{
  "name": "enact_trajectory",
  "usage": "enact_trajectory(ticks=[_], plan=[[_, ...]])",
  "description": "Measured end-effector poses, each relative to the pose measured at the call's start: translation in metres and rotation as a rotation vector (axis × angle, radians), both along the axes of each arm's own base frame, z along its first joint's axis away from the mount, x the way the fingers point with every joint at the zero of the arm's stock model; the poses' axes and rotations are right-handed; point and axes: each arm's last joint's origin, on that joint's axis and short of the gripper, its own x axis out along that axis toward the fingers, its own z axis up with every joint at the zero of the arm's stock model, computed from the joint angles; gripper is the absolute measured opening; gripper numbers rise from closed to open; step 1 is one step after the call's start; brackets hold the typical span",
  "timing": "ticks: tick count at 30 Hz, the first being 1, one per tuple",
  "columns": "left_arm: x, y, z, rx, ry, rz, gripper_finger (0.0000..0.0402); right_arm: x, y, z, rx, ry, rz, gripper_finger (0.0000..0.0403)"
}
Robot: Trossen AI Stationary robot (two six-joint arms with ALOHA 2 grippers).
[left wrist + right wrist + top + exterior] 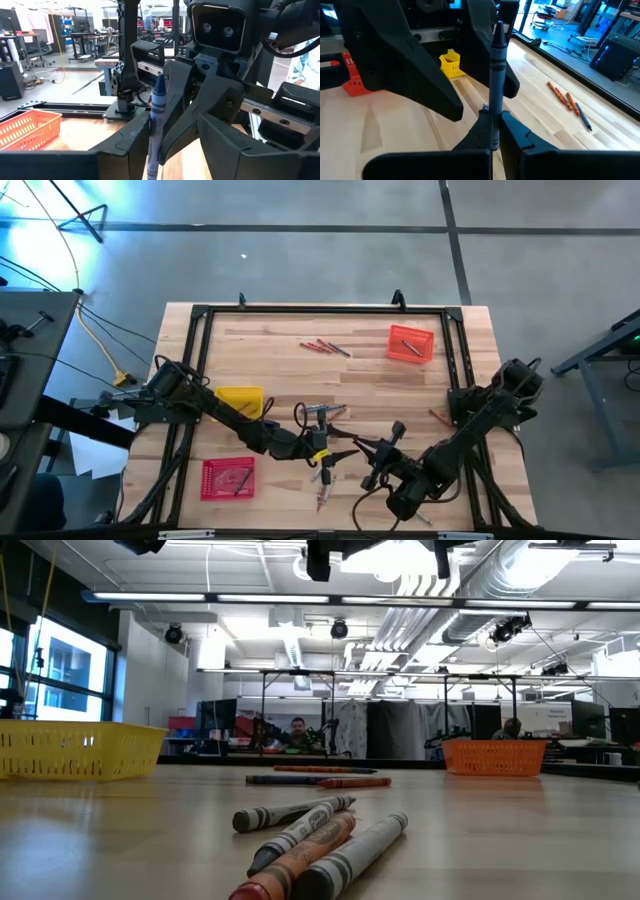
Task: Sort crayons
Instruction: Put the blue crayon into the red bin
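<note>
Crayon (496, 75) base hidden between right end effector (494, 131) fingers.

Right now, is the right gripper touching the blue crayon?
Touching. The right wrist view shows the right gripper's two fingers pinched shut on the blue crayon, which stands upright between them.

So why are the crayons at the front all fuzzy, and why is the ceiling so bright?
Low view: the wrapped wax crayons lie too close to the lens, so they blur, and the ceiling strip lights glare white. High view: blue light washes the grey floor. Left wrist view: the upright blue crayon looks soft.
</note>
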Motion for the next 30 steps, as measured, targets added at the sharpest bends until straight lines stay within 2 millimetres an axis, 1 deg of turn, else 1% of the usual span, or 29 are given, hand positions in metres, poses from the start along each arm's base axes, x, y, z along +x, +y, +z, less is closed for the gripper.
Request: enact_trajectory(ticks=[5, 8, 11, 15, 16, 17, 21, 24, 27, 30], plan=[[0.0, 0.001, 0.0, -0.007, -0.001, 0.002, 0.0158, 0.001, -0.001, 0.0, 0.002, -0.001, -0.001, 0.0], [0.001, 0.003, 0.0, -0.034, -0.003, 0.006, 0.0138, 0.001, 0.0, 0.0, 0.001, -0.001, 0.001, 0.0], [0.002, 0.005, 0.0, -0.046, -0.003, 0.011, 0.01, 0.002, 0.001, 0.002, -0.004, -0.005, 0.011, 0.0], [0.004, 0.01, -0.003, -0.061, 0.019, 0.006, 0.0026, 0.003, 0.002, 0.002, 0.005, 0.003, 0.024, 0.0], [0.005, 0.011, -0.003, -0.068, 0.02, -0.001, 0.0015, 0.003, 0.002, 0.002, 0.006, 0.004, 0.026, 0.0], [0.005, 0.011, -0.003, -0.078, 0.022, -0.007, 0.0011, 0.003, 0.002, 0.002, 0.009, 0.005, 0.028, 0.0], [0.006, 0.013, -0.004, -0.098, 0.029, -0.011, 0.0015, 0.003, 0.002, 0.001, 0.017, 0.009, 0.03, 0.0], [0.006, 0.013, -0.004, -0.095, 0.03, -0.013, 0.0007, 0.003, 0.002, 0.001, 0.026, 0.009, 0.032, 0.0008], [0.006, 0.013, -0.004, -0.097, 0.03, -0.012, 0.0005, 0.003, 0.002, 0.001, 0.027, 0.018, 0.035, 0.0032], [0.006, 0.013, -0.004, -0.096, 0.031, -0.002, 0.0006, 0.002, 0.003, 0.001, 0.037, 0.039, 0.055, 0.0066]])
